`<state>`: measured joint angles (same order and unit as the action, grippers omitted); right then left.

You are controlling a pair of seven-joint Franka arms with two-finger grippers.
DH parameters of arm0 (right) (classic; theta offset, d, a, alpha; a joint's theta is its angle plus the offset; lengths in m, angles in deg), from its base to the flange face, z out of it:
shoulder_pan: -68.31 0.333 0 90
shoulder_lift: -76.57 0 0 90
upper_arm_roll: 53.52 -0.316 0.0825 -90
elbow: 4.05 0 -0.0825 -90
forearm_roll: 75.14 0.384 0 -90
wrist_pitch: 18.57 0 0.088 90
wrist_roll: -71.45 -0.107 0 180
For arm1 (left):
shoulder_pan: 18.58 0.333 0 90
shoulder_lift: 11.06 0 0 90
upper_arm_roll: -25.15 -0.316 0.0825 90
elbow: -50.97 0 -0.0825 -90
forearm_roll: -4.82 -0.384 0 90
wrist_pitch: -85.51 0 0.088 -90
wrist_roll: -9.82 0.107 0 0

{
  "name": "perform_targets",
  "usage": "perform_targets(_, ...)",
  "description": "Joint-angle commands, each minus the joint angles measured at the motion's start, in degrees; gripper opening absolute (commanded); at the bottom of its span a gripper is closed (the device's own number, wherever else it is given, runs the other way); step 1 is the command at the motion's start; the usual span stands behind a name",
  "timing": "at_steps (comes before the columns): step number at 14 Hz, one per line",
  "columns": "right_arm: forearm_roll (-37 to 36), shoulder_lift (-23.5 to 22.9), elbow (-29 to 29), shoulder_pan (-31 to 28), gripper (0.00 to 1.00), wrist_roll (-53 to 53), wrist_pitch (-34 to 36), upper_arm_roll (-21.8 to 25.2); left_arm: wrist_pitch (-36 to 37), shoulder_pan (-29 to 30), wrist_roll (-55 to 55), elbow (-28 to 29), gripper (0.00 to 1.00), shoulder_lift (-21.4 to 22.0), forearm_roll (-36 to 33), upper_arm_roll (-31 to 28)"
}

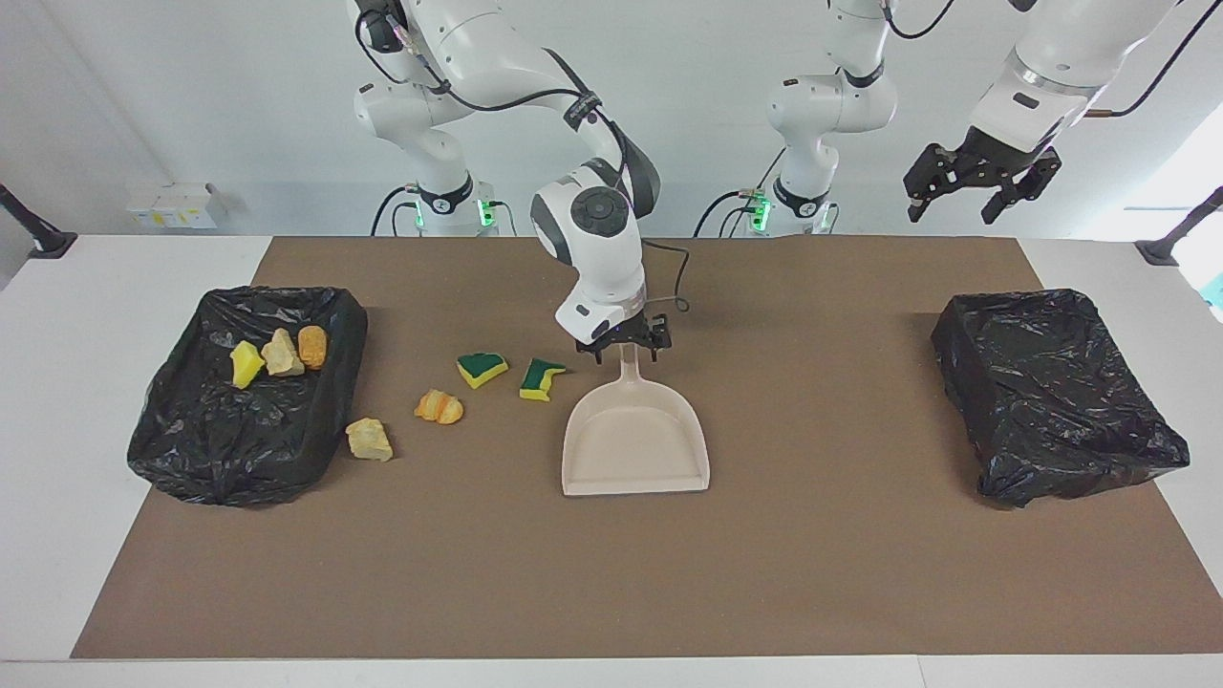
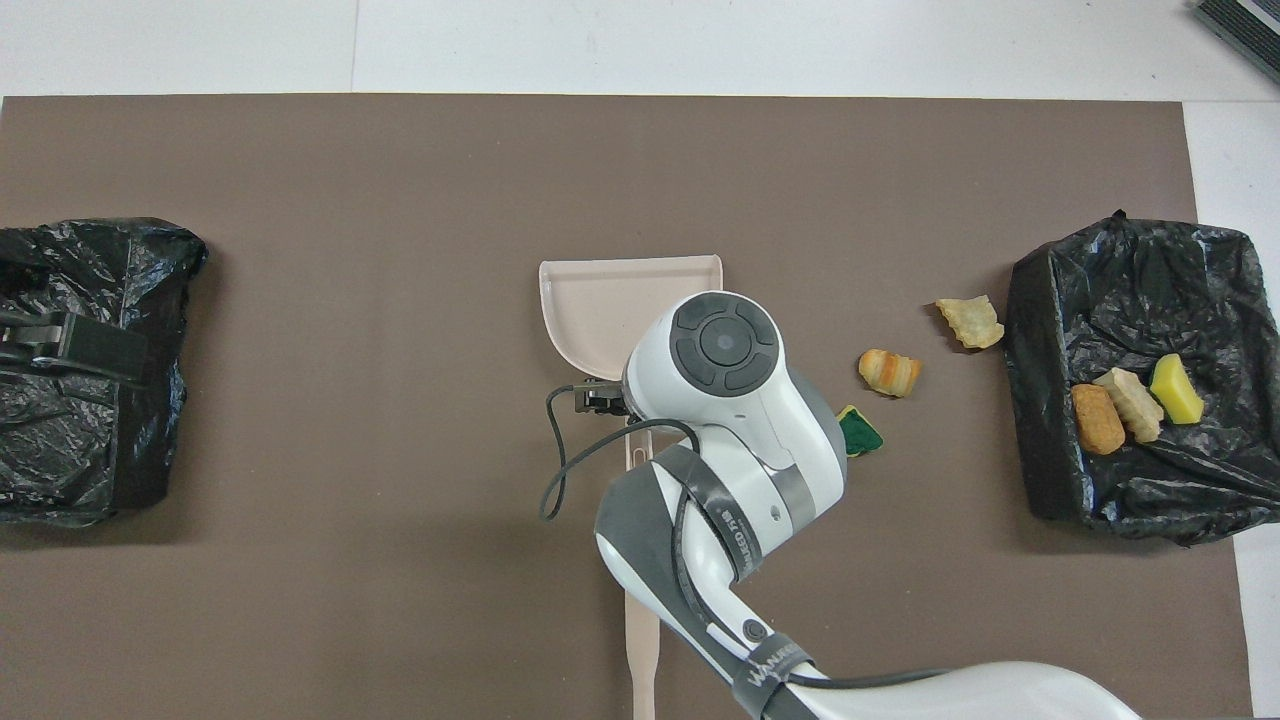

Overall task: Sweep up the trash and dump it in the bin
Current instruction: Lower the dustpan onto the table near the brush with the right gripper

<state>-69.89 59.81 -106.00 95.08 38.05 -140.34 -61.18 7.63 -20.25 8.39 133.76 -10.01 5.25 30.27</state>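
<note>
A beige dustpan (image 1: 635,440) lies flat on the brown mat (image 1: 611,573), its handle pointing toward the robots. My right gripper (image 1: 626,344) is open, its fingers on either side of that handle. Loose trash lies beside the pan toward the right arm's end: two green-and-yellow sponge pieces (image 1: 481,368) (image 1: 542,378), an orange lump (image 1: 439,407) and a pale yellow chunk (image 1: 369,440). Three more scraps (image 1: 282,354) lie in the black-lined bin (image 1: 239,459) at that end. My left gripper (image 1: 979,183) waits open in the air over the second bin (image 1: 1056,401).
The brush's beige handle (image 2: 640,640) lies on the mat nearer the robots than the dustpan (image 2: 610,310); my right arm hides its head. The second bin (image 2: 90,450) at the left arm's end holds only its black liner.
</note>
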Motion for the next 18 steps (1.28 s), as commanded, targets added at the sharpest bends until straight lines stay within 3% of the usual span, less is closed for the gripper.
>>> perform_targets(1,-0.07,5.15,-1.06,-1.28,1.00,0.27,4.50,0.27,-0.61,1.24,0.98,0.80,1.00,1.05,-0.43,0.51)
perform_targets(4,0.19,10.59,-4.03,0.72,1.00,-2.88,9.69,-0.08,-0.61,1.41,0.55,0.71,1.00,0.97,-0.51,0.59)
perform_targets(9,-0.42,18.07,-13.44,6.44,1.00,-11.83,8.21,0.01,-0.78,0.63,0.64,0.89,1.00,1.06,-0.43,0.68)
perform_targets(13,0.01,23.07,-20.72,10.48,1.00,-16.51,5.58,-0.17,-6.22,0.01,-0.42,7.63,1.00,4.12,-0.34,1.47)
perform_targets(15,0.81,26.41,-25.73,11.28,1.00,-16.69,3.74,-0.25,-8.77,-2.62,-1.20,9.49,1.00,4.31,-0.34,1.47)
perform_targets(18,3.18,27.66,-29.53,14.53,1.00,-19.32,2.77,-0.17,-11.15,-7.54,-6.82,10.46,1.00,3.52,-0.34,1.47)
